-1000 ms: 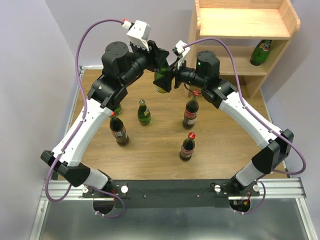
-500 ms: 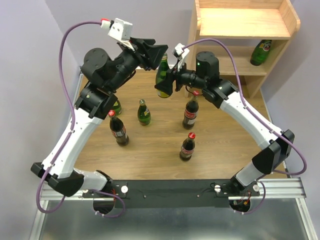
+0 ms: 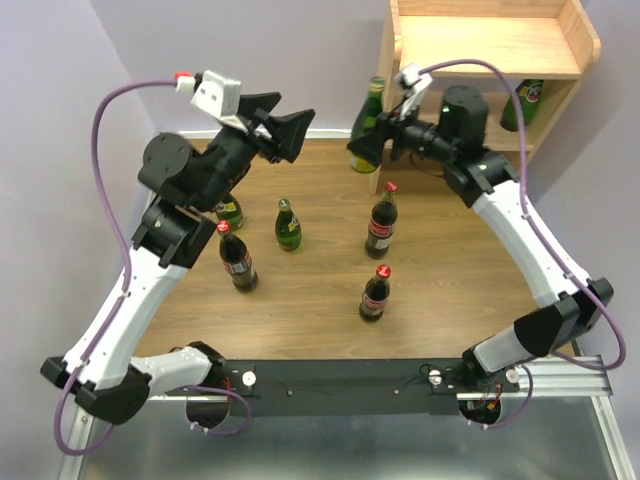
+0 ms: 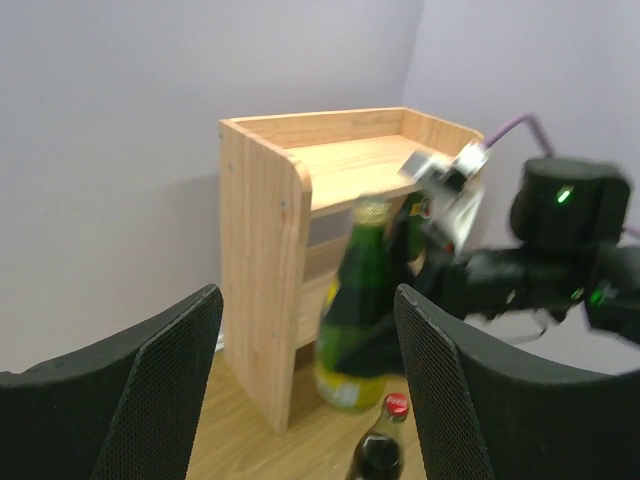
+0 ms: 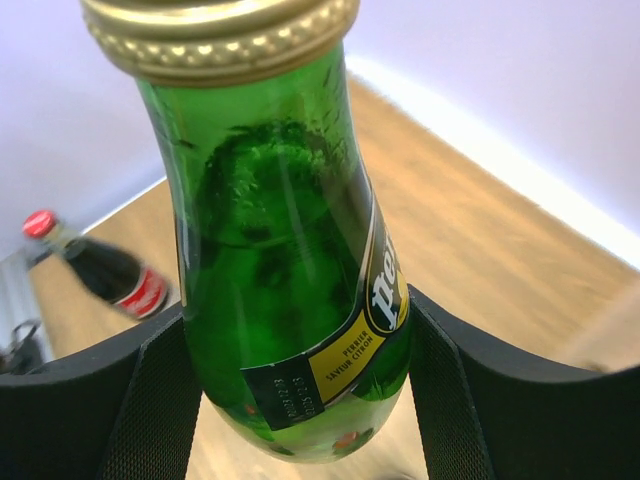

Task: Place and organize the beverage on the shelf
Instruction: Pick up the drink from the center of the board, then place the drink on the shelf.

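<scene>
**Right gripper (image 3: 372, 143) holding a green bottle (image 5: 290, 270) beside the shelf (image 3: 480, 45).**
The right jaws are clamping the bottle's body, keeping it aloft just beside the shelf's left side panel. The left gripper (image 3: 283, 120) is hovering with its jaws apart, gripping nothing. A second green bottle (image 3: 522, 103) is sitting on the lower tier. Three cola bottles (image 3: 374, 293) are standing on the table (image 3: 320, 290).
</scene>
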You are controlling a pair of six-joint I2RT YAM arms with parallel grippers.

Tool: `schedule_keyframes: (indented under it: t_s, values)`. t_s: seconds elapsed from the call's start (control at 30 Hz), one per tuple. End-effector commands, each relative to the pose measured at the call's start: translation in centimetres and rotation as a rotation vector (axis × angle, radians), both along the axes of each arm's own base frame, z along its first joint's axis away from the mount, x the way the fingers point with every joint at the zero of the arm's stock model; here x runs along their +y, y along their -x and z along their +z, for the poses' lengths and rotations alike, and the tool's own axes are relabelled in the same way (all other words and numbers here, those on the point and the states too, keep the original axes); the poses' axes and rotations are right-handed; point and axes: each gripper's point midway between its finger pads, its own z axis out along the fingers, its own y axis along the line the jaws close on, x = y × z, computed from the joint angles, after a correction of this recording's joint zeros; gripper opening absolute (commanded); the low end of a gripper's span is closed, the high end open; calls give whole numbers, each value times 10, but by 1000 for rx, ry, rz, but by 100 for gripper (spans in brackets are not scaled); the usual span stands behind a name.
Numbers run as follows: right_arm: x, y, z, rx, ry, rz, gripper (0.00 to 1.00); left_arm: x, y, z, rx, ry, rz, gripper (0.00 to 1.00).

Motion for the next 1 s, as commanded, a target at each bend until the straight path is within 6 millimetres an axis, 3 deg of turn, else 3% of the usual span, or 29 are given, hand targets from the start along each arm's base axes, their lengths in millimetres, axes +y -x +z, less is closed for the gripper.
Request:
schedule_keyframes:
  t_s: [0.0,0.03,0.1,0.13,0.2,0.23,0.43,0.5,0.53,0.57,0.77,0.97]
  values:
    - [-58,16,94,-237,-119,-101,1,36,17,-1,-98,-15,123,77]
    - [-69,19,99,-253,-119,-125,1,35,14,-19,-89,-49,134,77]
    - [-92,10,93,-261,-93,-204,1,43,20,-27,-95,-58,154,77]
    - [-99,9,93,-268,-83,-232,1,42,16,-45,-77,-86,159,78]
    - [-124,5,91,-277,-59,-321,1,54,17,-53,-71,-86,211,77]
    - [-131,3,90,-288,-42,-349,1,54,14,-66,-54,-100,220,77]
    - [-184,-6,85,-321,52,-546,1,69,21,-95,-61,-128,272,78]
    - [-195,-7,82,-318,68,-588,1,75,26,-95,-84,-118,288,77]
    - [-201,-9,75,-309,84,-609,1,75,25,-106,-73,-127,290,77]
    - [-207,-10,72,-306,92,-630,1,80,31,-100,-98,-101,300,77]
    - [-239,-27,40,-271,145,-758,1,86,36,-109,-131,-106,316,77]
    - [-262,-50,26,-297,144,-861,1,88,39,-116,-132,-105,316,77]
